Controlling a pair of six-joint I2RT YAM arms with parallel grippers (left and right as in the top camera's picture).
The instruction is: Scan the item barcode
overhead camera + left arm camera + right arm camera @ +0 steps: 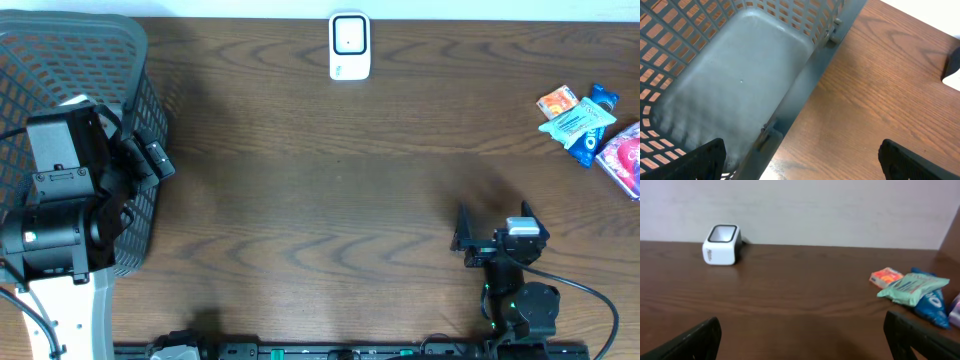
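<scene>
The white barcode scanner (349, 45) stands at the table's far edge, its dark window facing up; the right wrist view shows the scanner (722, 245) far left. Candidate items are snack packets at the far right: an orange one (557, 101), a mint-green one (577, 119) lying over a blue one (604, 100), and a pink one (626, 157). My right gripper (494, 220) is open and empty near the front edge, well short of the packets. My left gripper (150, 158) is open and empty above the basket's right wall.
A grey mesh basket (140, 70) fills the left end of the table; its floor (740, 80) holds nothing and its rim (790, 117) passes below my left fingers (705, 157). Bare wood lies between scanner, packets and both arms.
</scene>
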